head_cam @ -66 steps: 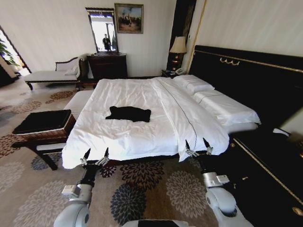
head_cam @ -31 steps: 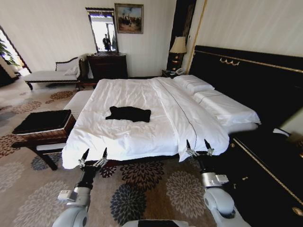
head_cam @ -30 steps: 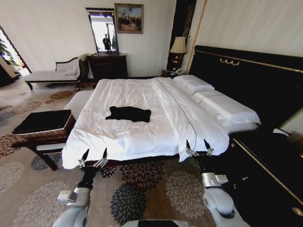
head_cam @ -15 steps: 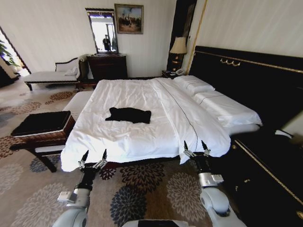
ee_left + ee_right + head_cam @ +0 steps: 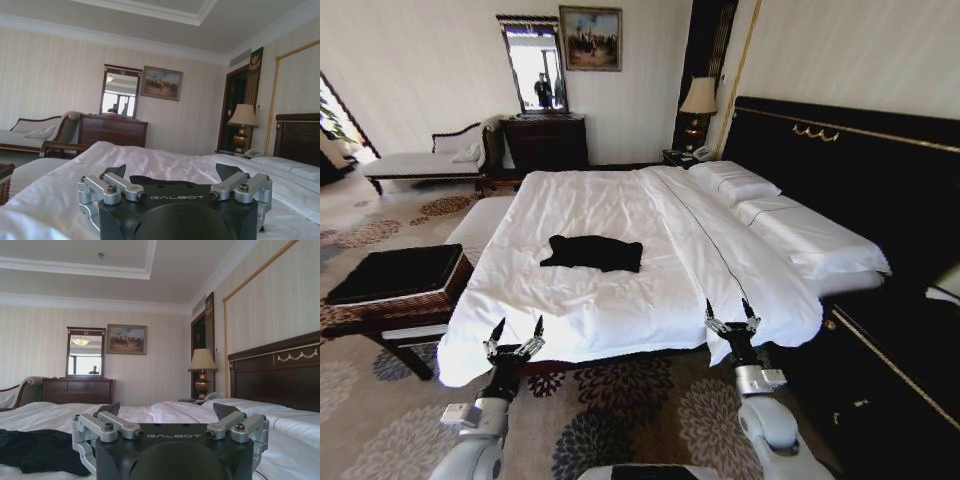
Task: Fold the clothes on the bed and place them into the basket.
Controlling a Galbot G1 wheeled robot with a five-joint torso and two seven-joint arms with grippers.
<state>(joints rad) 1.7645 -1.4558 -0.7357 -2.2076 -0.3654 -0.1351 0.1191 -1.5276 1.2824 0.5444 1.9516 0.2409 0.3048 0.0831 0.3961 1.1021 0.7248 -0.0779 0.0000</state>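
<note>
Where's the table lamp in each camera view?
Head view: table lamp at the far wall, just left of the headboard.
Left wrist view: lamp beside the headboard's end.
Right wrist view: lamp beside the headboard's end.
Shared landmark: framed painting next to the mirror.

One black T-shirt lies on one bed. Two white pillows sit at two o'clock. One wicker basket stands at nine o'clock. One lamp, one mirror, one painting at twelve.
</note>
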